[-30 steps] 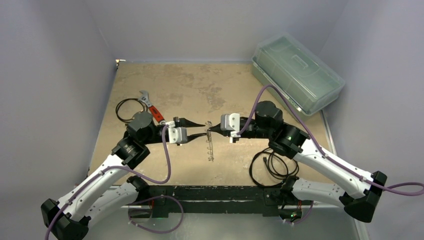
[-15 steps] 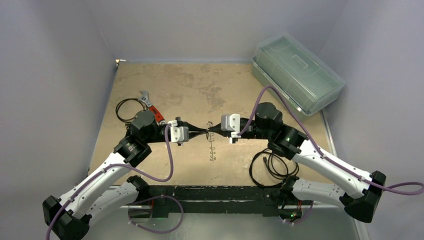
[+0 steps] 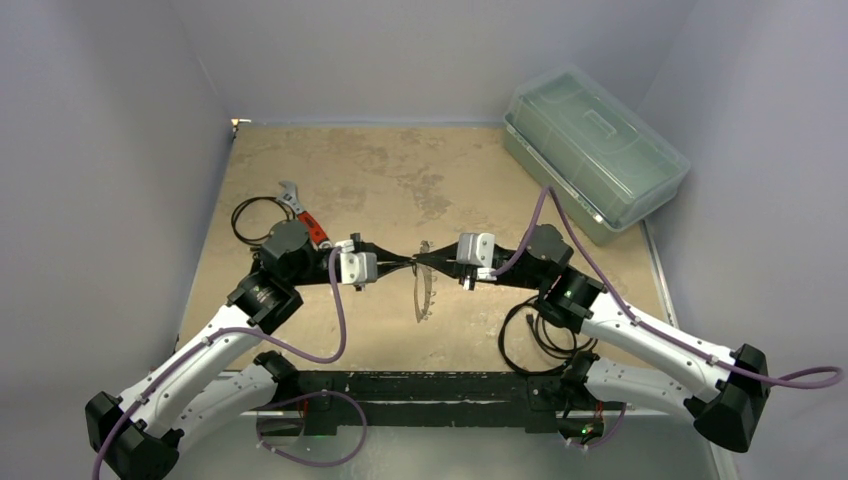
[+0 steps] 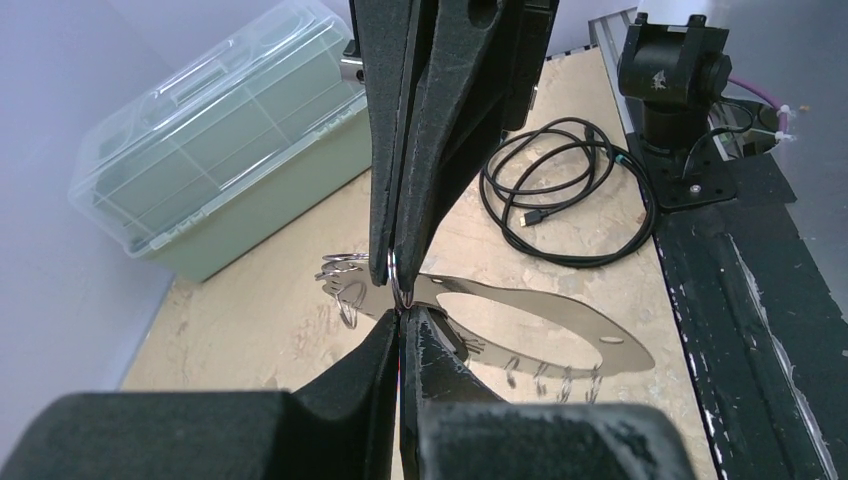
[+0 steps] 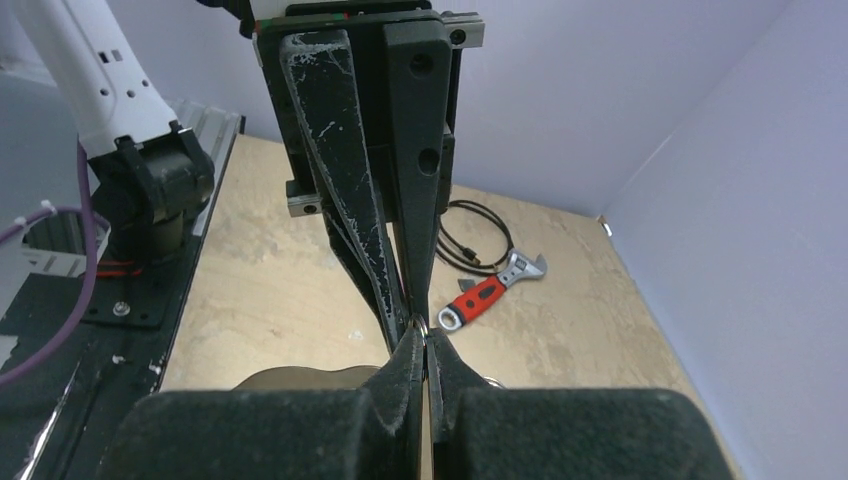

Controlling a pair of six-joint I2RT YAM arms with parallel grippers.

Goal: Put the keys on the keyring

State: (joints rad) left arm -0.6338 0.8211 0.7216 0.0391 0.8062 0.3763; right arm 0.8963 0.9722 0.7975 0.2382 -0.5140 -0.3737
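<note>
Currently both arms meet tip to tip in the middle of the top view, above the bench point(image 3: 360, 170). The left gripper point(image 3: 408, 263) has its fingers pressed fully together. The right gripper point(image 3: 423, 262) is likewise closed, and it appears to pinch the rim of the keyring point(image 3: 422, 298). The keyring hangs just below the meeting point, clear of the bench surface.

In the left wrist view a small silver ring point(image 4: 393, 276) sits right where the two sets of fingertips touch. Whether the left fingers actually hold it, or only press beside it, I cannot tell. No black-headed key can be made out in any view; it may be hidden between the fingers.

Judging by its look, the keyring is a thin, curved metal plate with small wire rings along it. It is likely slick against the pads and free to swing or twist when nudged. A pinch on a bare stretch of rim, away from the small rings, would steady it best. A key that small would be better taken by its plastic head, leaving the blade free.

The red-handled wrench point(image 3: 305, 222) lies at centre left, untouched.
</note>
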